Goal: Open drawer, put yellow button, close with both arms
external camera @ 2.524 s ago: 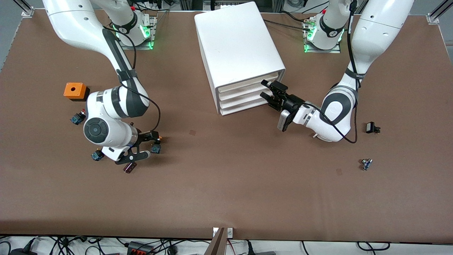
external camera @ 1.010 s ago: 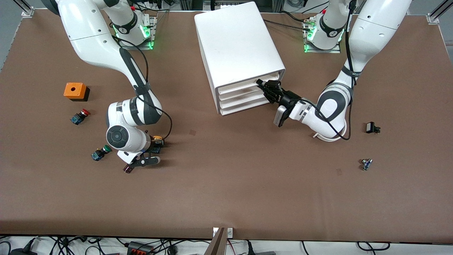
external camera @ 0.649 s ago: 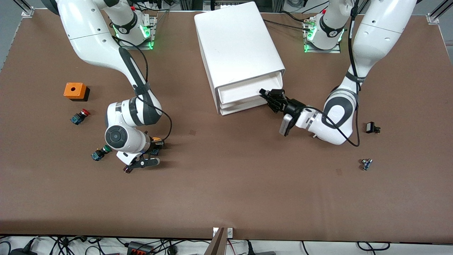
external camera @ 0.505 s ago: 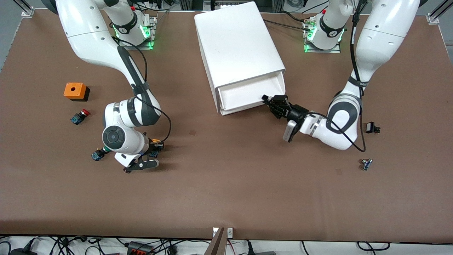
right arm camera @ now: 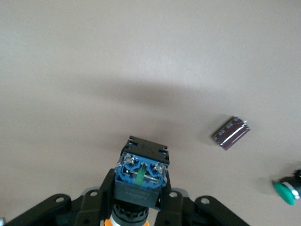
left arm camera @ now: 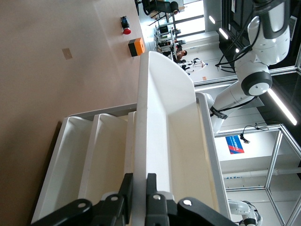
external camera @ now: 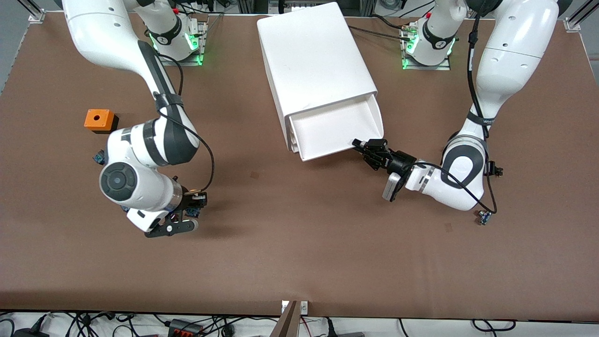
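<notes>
The top drawer (external camera: 334,126) of the white cabinet (external camera: 313,56) is pulled out and looks empty. My left gripper (external camera: 369,150) is shut on the drawer's front lip at the corner toward the left arm's end. In the left wrist view the lip (left arm camera: 139,155) runs between the closed fingers of the left gripper (left arm camera: 139,188). My right gripper (external camera: 185,213) is shut on the yellow button (external camera: 193,211) and holds it a little above the table. The right wrist view shows its blue base (right arm camera: 141,172) between the black fingers (right arm camera: 106,188) and a sliver of orange cap below.
An orange box (external camera: 98,120) sits toward the right arm's end, with a red button (external camera: 98,157) half hidden by the right arm. A dark capacitor (right arm camera: 230,133) and a green button (right arm camera: 284,190) lie on the table under the right gripper. Small parts (external camera: 484,216) lie near the left arm.
The left gripper took hold of the top drawer's lip and pulled it out toward the front camera. The right gripper shut on the yellow button and lifted it off the table.
</notes>
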Robot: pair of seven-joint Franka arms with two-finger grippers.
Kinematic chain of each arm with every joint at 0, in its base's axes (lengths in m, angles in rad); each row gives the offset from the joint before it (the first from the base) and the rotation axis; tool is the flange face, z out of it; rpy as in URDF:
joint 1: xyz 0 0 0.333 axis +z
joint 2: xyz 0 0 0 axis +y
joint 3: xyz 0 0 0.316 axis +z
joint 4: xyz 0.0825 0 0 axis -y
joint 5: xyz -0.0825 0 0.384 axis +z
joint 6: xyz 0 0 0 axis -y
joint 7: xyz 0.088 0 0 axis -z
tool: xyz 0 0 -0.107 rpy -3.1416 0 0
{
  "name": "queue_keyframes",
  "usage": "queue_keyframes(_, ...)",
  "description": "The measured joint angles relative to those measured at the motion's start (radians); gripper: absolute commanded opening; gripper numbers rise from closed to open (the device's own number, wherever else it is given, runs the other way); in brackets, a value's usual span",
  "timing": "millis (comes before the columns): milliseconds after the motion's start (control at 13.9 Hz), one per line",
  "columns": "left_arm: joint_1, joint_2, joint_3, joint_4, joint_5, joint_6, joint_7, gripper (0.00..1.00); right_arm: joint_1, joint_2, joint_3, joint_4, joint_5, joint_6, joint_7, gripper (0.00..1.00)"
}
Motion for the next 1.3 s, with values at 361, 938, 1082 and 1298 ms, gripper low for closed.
queue_keyframes(361,0.023,0.001,0.001,0.016,0.002,0.003,-0.066,1.0,0.012,-0.031,0.008,0.147,0.001,-0.137,0.0,0.0)
queue_keyframes(938,0.036,-0.133,0.004,0.205,0.465,0.001,-0.714,1.0,0.255,-0.073,0.016,0.211,0.001,-0.147,0.058,0.0)
queue_keyframes(1082,0.028,-0.136,0.002,0.255,0.623,0.001,-0.831,1.0,0.335,-0.075,0.016,0.222,-0.004,-0.146,0.125,0.0)
queue_keyframes(1298,0.01,-0.139,-0.002,0.314,0.887,0.006,-0.916,1.0,0.422,-0.072,0.015,0.222,-0.015,-0.144,0.247,0.0)
